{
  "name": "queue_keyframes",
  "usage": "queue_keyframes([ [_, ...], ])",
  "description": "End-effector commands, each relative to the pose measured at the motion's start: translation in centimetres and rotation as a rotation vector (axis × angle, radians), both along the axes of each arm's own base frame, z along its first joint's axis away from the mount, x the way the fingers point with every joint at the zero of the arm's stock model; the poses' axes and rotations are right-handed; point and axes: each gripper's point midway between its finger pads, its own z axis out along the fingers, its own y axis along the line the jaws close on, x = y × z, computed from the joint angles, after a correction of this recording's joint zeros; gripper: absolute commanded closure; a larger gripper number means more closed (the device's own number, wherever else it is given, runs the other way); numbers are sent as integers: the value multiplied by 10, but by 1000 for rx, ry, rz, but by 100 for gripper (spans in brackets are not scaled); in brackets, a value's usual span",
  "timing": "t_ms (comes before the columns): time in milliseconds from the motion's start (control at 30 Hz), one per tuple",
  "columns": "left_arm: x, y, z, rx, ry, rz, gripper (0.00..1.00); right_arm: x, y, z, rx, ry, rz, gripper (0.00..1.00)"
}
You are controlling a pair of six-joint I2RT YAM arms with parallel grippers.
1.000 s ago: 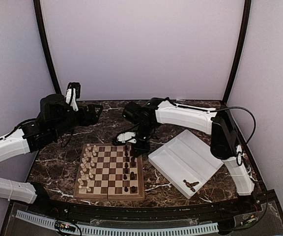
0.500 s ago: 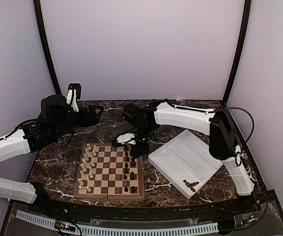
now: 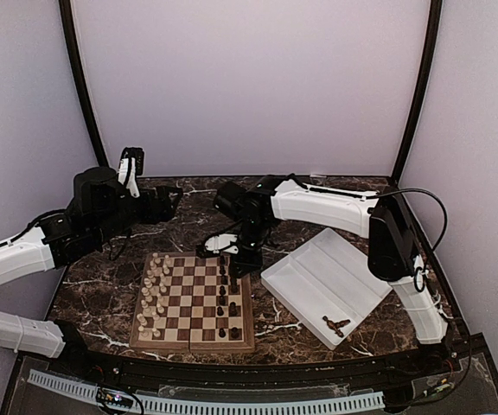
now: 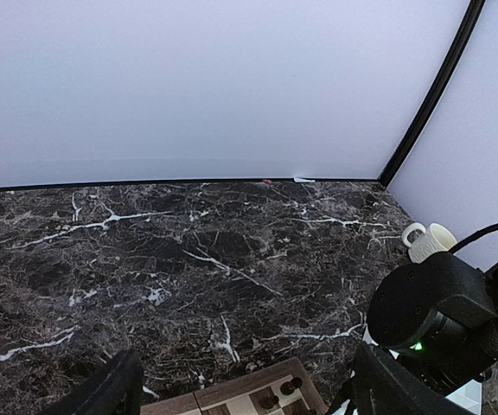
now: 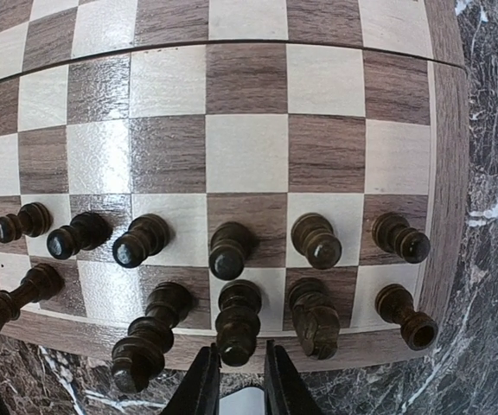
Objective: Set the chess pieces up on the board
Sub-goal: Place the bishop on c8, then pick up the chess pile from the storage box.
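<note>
The board (image 3: 193, 304) lies at the front middle of the table. Cream chess pieces (image 3: 154, 294) stand in two rows along its left side, and dark chess pieces (image 3: 228, 290) stand along its right side. My right gripper (image 3: 233, 264) is over the board's far right part. In the right wrist view the right gripper (image 5: 236, 380) has narrow jaws slightly open with nothing between them, close to a dark piece (image 5: 238, 322) that stands upright in the edge row of the board (image 5: 318, 86). My left gripper (image 4: 245, 398) is open and empty, raised over the far left of the table.
A white tray (image 3: 318, 272) lies right of the board with several dark pieces (image 3: 335, 326) in its near corner. A white mug (image 4: 429, 239) stands beyond the board near the right arm. The board's far corner (image 4: 232, 393) shows under the left gripper.
My right gripper has stayed over the board's right edge row, with nothing in it. The left arm has not moved.
</note>
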Motion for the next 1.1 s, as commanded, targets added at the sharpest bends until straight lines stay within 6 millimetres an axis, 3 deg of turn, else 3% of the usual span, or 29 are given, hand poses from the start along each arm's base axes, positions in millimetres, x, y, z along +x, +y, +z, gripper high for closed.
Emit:
queue_keyframes([
  [0,1,1,-2,-9,-2,0,13,0,9,5,20,-25,6,78],
  [300,0,1,-2,5,-5,-6,14,-3,-2,11,-14,-30,6,78],
  [467,2,1,2,42,-15,-10,14,-5,-35,23,-35,-69,-21,75],
  [733,8,-7,8,69,-28,-38,14,-2,-109,46,-24,-86,-159,72],
  [800,10,-14,9,72,-25,-62,14,-10,-129,49,-21,-76,-168,71],
  [900,15,-24,9,74,-6,-92,15,-39,-160,46,-34,-28,-157,72],
  [1067,23,-36,10,59,16,-112,17,-91,-208,12,-131,94,-138,73],
])
